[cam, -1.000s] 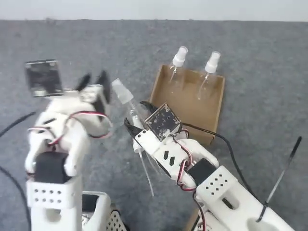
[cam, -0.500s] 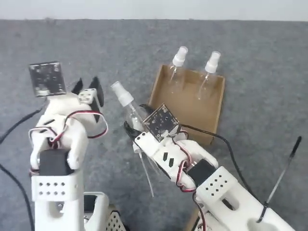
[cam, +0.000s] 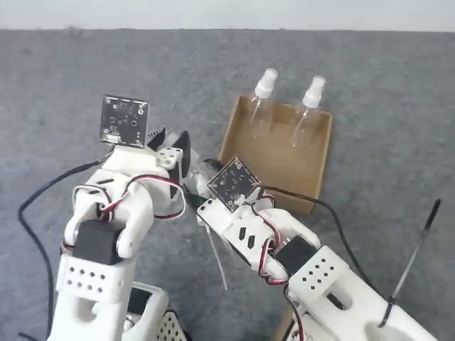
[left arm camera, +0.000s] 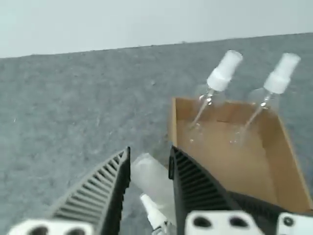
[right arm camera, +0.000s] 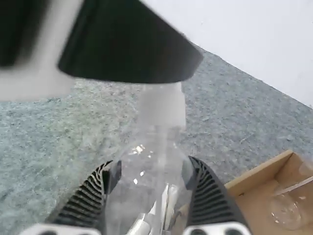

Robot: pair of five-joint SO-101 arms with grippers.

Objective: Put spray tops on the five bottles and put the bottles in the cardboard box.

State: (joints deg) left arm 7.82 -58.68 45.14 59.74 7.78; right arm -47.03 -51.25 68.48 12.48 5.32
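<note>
My right gripper is shut on a clear bottle, tilted just left of the cardboard box. A white spray top sits on the bottle's neck. My left gripper is open, with one finger on each side of that spray top. Its dark finger hangs right over the top in the right wrist view. Two capped bottles lean at the box's far end.
Everything rests on grey carpet. A thin white tube lies beside the right arm. A black rod stands at the right edge. Both arm bases crowd the near side.
The left arm has swung right, from beside the bottle to over its spray top. The right gripper has kept the bottle almost still.
</note>
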